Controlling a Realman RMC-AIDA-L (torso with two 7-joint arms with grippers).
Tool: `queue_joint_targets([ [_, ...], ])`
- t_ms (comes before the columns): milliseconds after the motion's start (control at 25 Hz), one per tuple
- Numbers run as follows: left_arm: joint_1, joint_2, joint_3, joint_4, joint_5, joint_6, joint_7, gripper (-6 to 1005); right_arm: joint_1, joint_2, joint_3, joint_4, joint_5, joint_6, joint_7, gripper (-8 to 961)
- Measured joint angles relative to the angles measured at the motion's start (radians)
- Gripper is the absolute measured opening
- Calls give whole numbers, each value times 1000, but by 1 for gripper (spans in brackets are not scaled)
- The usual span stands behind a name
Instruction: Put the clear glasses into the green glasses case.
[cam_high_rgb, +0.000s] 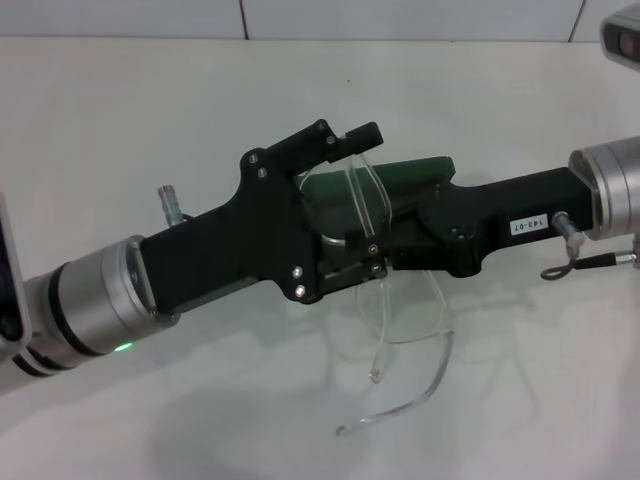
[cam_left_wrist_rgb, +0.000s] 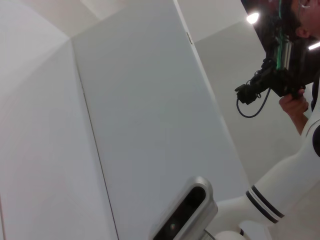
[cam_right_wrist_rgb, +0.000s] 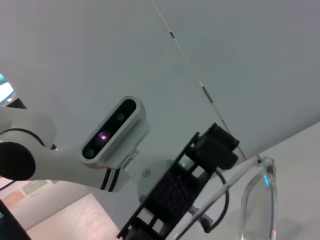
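Head view, mid-frame: right gripper fingers clamped on clear glasses (cam_high_rgb: 372, 205) above green glasses case (cam_high_rgb: 420, 172), left gripper fingers — can't tell.

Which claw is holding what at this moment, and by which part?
The right claw holds the clear glasses by the lens front, arms dangling below. The left claw's grip cannot be told.
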Motion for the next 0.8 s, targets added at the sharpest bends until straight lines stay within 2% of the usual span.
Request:
queue_joint_targets([
  [320, 0, -1, 34, -3, -17, 0, -2, 706, 12, 6, -6, 3, 3, -3, 3, 114],
  [800, 6, -1, 38, -16, -26, -9, 1, 705, 11, 11, -5, 4, 9, -2, 1, 114],
])
